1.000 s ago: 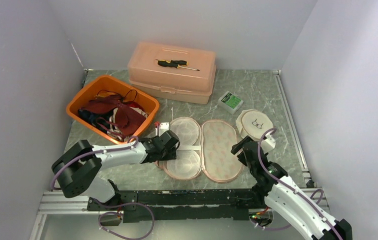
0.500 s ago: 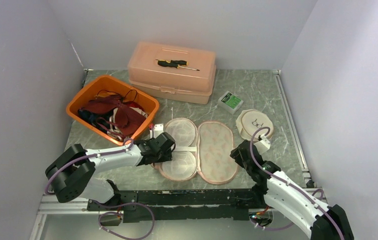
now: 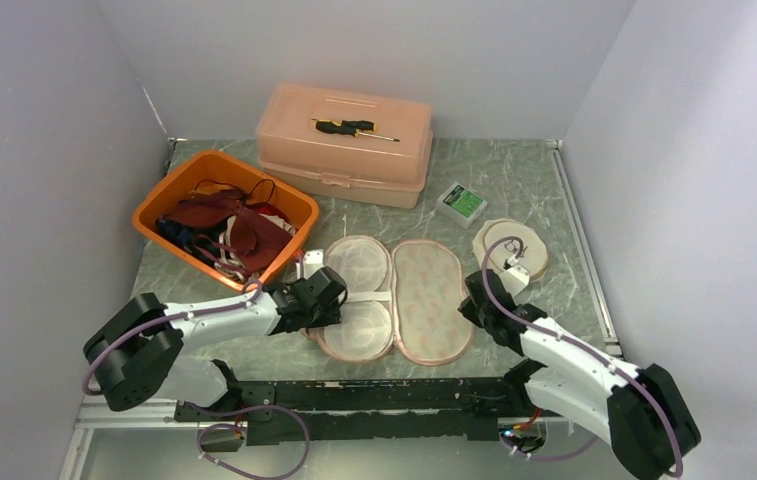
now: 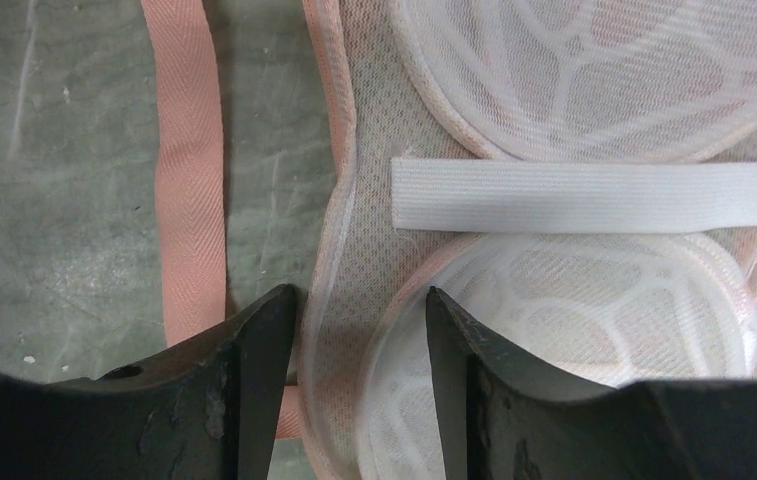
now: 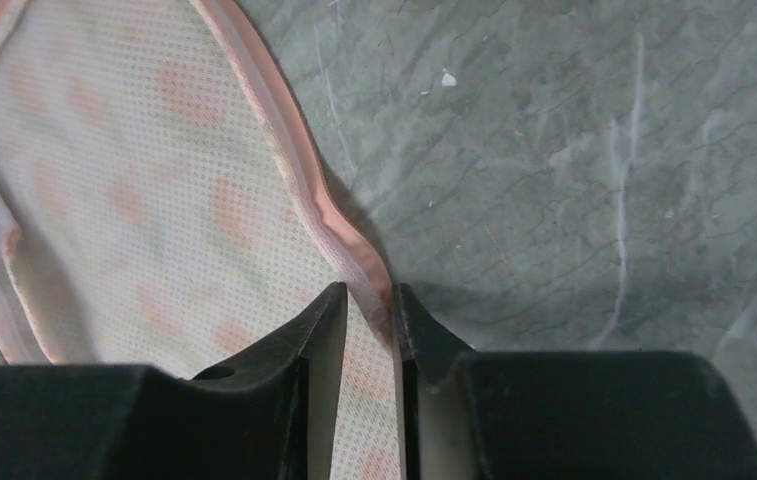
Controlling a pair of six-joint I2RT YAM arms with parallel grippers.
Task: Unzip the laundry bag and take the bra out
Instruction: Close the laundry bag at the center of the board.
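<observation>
The laundry bag point(image 3: 424, 300) lies opened flat like a clamshell in mid table. Its left half holds white mesh cups point(image 4: 594, 60) under a white elastic strap point(image 4: 584, 195). Its right half is pink-spotted mesh point(image 5: 134, 180). My left gripper point(image 3: 329, 300) is open and straddles the left half's pink rim point(image 4: 326, 230), with a loose pink tape point(image 4: 189, 180) beside it. My right gripper point(image 3: 476, 300) has its jaws nearly together on the right half's pink rim point(image 5: 354, 255). I cannot pick out the bra in the bag.
An orange bin point(image 3: 216, 157) of dark red and dark strapped garments sits at the back left. Behind it is a pink lidded box point(image 3: 344, 150) with a screwdriver point(image 3: 354, 127) on top. A green-white packet point(image 3: 461, 203) and a round pouch point(image 3: 509, 245) lie at the right.
My right gripper has moved in to the bag's right rim and closed onto it. The left arm and the bag have shifted slightly left and nearer.
</observation>
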